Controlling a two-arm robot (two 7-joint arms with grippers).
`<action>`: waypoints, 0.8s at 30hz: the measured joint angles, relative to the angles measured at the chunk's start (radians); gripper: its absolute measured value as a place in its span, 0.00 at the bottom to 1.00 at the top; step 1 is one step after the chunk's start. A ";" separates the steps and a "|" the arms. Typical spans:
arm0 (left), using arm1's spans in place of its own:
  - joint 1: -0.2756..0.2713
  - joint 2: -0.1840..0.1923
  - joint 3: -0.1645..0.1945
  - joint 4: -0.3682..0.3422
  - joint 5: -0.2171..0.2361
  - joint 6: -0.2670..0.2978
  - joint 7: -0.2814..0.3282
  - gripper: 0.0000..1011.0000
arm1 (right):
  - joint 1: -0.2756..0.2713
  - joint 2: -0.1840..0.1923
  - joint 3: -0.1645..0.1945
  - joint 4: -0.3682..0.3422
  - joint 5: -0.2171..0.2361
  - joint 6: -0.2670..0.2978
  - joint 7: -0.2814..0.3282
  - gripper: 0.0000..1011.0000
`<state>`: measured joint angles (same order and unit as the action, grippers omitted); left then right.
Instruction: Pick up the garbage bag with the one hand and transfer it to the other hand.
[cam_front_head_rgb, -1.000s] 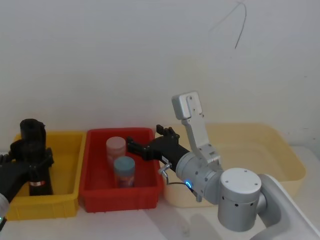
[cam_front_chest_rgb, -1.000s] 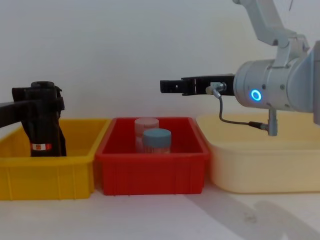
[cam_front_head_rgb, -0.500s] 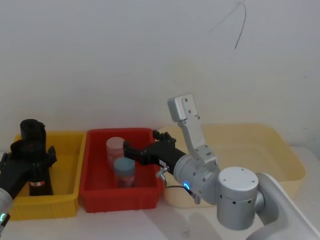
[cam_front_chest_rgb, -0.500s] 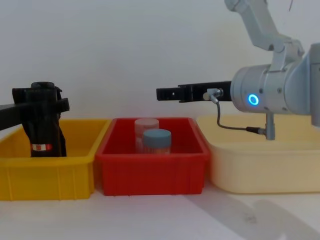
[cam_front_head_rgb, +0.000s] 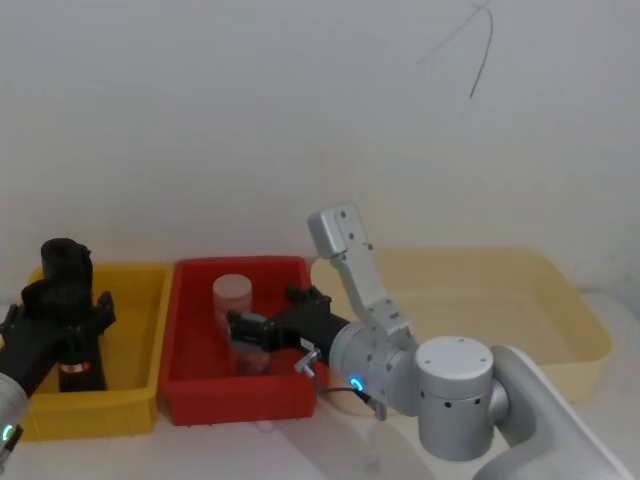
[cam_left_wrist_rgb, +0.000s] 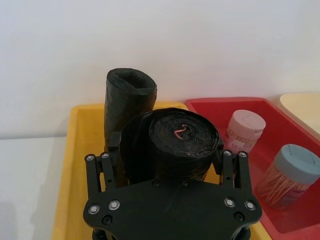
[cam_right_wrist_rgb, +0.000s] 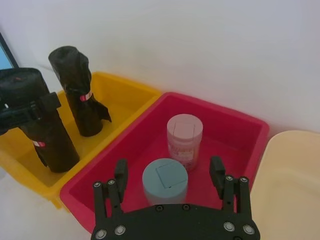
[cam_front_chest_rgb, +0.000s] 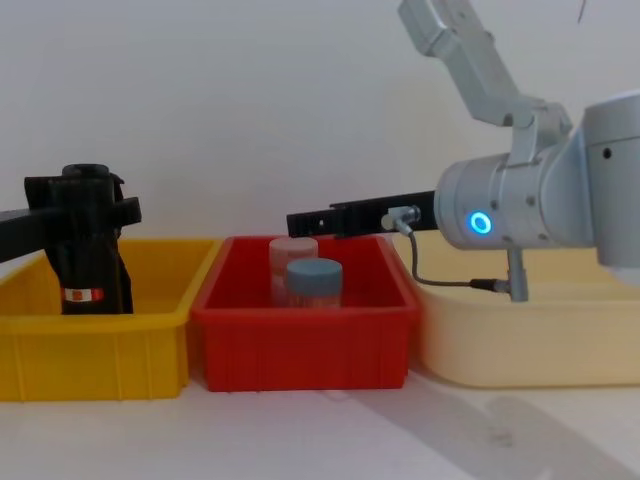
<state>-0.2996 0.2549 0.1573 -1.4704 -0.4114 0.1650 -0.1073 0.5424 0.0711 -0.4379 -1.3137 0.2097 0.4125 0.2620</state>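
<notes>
A black garbage bag (cam_front_chest_rgb: 85, 260) roll with a red band stands upright in the yellow bin (cam_front_chest_rgb: 100, 350). My left gripper (cam_front_chest_rgb: 120, 212), on the green-ringed arm, reaches in from the left and is open around the upper part of the garbage bag (cam_left_wrist_rgb: 170, 140); its fingers (cam_left_wrist_rgb: 97, 172) are on both sides. A second black roll (cam_left_wrist_rgb: 131, 95) stands just behind it. My right gripper (cam_front_chest_rgb: 300, 218), on the blue-ringed arm, hovers open over the red bin (cam_front_chest_rgb: 300, 345), well apart from the garbage bag (cam_right_wrist_rgb: 47, 135).
Below the right gripper (cam_right_wrist_rgb: 169, 172), the red bin holds a pink-lidded jar (cam_right_wrist_rgb: 185, 132) and a blue-lidded jar (cam_right_wrist_rgb: 165, 180). A large cream tub (cam_front_chest_rgb: 520, 340) sits to the right. The three containers stand side by side against a white wall.
My right gripper has swung left and lower, from near the cream tub to over the red bin. The left gripper's fingers reach slightly farther around the roll, which has not moved.
</notes>
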 joint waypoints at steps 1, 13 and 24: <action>0.000 0.000 0.000 0.001 0.000 0.000 0.000 0.99 | 0.004 -0.003 -0.003 0.009 -0.002 0.002 0.002 0.99; -0.004 -0.001 0.000 0.006 0.001 -0.001 -0.002 0.99 | 0.029 -0.031 -0.014 0.072 -0.017 -0.001 0.006 0.99; -0.004 -0.002 0.000 0.007 0.001 -0.002 -0.003 0.99 | 0.052 -0.050 -0.022 0.138 -0.037 -0.015 0.008 0.99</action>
<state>-0.3041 0.2531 0.1578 -1.4634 -0.4099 0.1630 -0.1107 0.5944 0.0209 -0.4604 -1.1754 0.1731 0.3971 0.2697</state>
